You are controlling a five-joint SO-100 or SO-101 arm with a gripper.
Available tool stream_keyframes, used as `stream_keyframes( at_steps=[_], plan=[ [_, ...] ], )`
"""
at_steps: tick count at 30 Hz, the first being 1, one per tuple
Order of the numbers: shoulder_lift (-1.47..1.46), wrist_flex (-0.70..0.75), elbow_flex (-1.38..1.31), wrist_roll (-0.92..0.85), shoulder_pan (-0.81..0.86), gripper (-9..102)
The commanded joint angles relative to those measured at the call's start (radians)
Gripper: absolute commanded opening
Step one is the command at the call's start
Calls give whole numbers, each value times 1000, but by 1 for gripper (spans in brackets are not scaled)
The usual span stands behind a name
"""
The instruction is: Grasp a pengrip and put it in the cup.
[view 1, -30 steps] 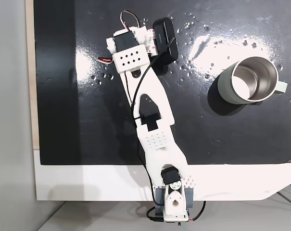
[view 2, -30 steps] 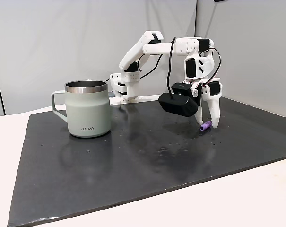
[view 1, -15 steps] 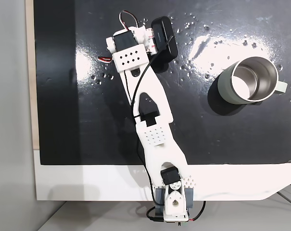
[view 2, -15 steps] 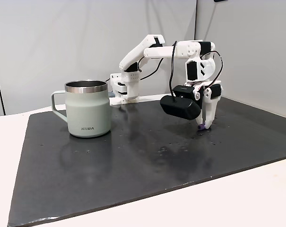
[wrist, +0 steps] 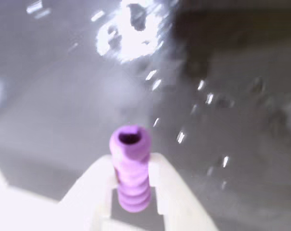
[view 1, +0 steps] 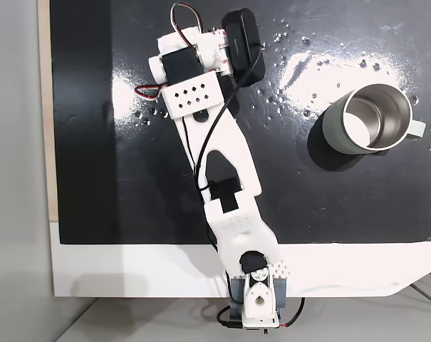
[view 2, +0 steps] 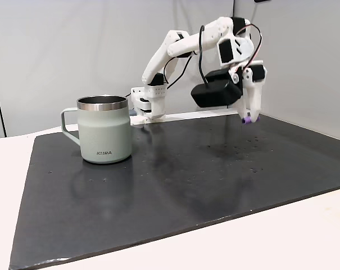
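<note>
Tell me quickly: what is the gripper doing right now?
Gripper: closed on the pengrip, lifted clear of the black mat.

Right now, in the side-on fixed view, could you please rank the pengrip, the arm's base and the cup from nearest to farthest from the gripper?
1. The pengrip: clamped in the gripper, lifted off the mat.
2. The arm's base: to the left, at the mat's far edge.
3. The cup: farthest left, standing on the mat.

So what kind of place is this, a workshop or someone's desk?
Most likely a hobby or lab bench set up for robot tests. A small white arm is clamped at the edge of a table with a black mat, plain grey walls stand behind, and the props are just a cup and a pengrip.
</note>
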Motion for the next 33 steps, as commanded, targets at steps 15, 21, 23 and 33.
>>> stream_keyframes(
  at_steps=[15,21,23,33],
  plan=[
    [319,199,-175,-57,400,0],
    [350,295,-276,-178,591,0],
    [376,295,-278,-224,644,0],
    [469,295,-170,-413,864,0]
  ],
)
